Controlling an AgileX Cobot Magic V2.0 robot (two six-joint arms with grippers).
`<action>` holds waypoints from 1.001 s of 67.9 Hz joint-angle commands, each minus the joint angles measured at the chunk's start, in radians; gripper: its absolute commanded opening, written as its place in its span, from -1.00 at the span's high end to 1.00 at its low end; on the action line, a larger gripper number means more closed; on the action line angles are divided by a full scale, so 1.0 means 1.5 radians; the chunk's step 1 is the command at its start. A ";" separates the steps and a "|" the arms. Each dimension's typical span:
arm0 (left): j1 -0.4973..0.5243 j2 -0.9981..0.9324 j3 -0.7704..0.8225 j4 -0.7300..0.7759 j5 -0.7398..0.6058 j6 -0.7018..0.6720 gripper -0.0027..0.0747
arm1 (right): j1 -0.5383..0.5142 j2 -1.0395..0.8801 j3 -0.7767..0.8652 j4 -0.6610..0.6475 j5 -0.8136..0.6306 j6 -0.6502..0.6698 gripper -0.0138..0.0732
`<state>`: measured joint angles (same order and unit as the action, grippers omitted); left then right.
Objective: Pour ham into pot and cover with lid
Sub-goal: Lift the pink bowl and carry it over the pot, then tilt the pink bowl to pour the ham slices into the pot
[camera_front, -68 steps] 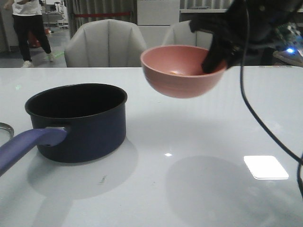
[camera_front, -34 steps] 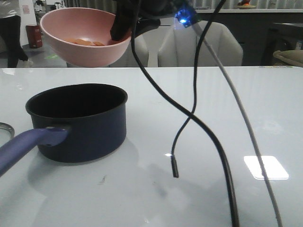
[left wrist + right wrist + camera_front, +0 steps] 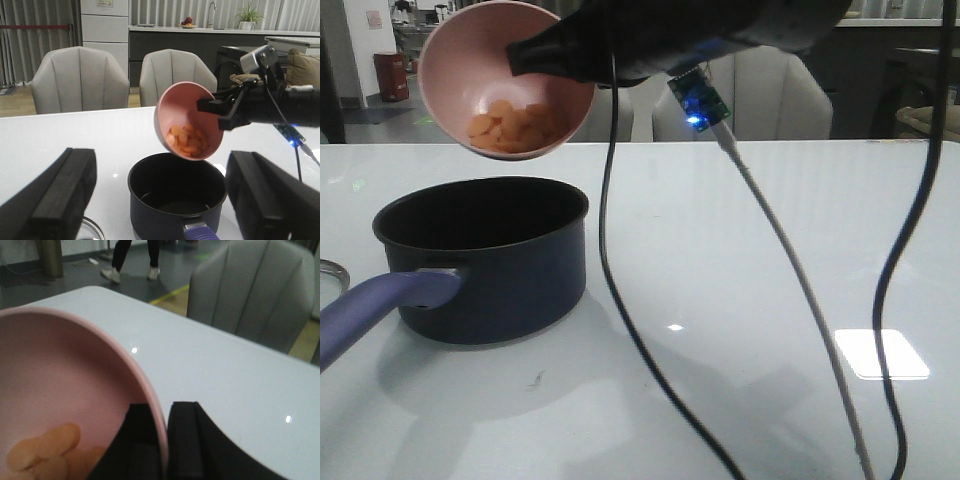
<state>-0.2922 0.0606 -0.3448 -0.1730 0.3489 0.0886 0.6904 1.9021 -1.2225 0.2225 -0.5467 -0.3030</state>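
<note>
My right gripper (image 3: pixel 520 58) is shut on the rim of the pink bowl (image 3: pixel 455 62) and holds it tilted above the dark navy pot (image 3: pixel 490 265). Orange-pink ham pieces (image 3: pixel 515 127) lie heaped at the bowl's lower side; they also show in the left wrist view (image 3: pixel 186 141) and the right wrist view (image 3: pixel 42 450). The pot (image 3: pixel 175 197) is empty, its purple-blue handle (image 3: pixel 375 305) pointing to the near left. My left gripper (image 3: pixel 157 202) is open, its fingers either side of the pot in its view, well back from it. Only the lid's steel rim (image 3: pixel 330 275) shows at the left edge.
Black and grey cables (image 3: pixel 620 300) hang from the right arm across the middle of the table (image 3: pixel 770 250). Grey chairs (image 3: pixel 80 77) stand behind the far table edge. A bright reflection (image 3: pixel 880 353) lies on the table at the right.
The right arm carried the pink bowl from the table's middle right to above the pot, then tipped it so its opening faces the front camera and the ham slid to the low side.
</note>
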 commanded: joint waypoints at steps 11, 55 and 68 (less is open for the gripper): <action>-0.005 0.007 -0.018 -0.004 -0.054 0.001 -0.53 | 0.025 0.021 -0.008 -0.079 -0.227 -0.212 0.37; -0.005 0.007 -0.018 -0.004 -0.054 0.001 -0.53 | 0.050 0.112 -0.006 -0.081 -0.494 -0.538 0.37; -0.005 0.007 -0.018 -0.004 -0.054 0.001 -0.53 | 0.050 0.112 -0.006 -0.101 -0.494 -0.548 0.37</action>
<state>-0.2922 0.0606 -0.3448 -0.1713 0.3489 0.0886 0.7676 2.1330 -1.2081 0.1061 -1.1227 -1.1055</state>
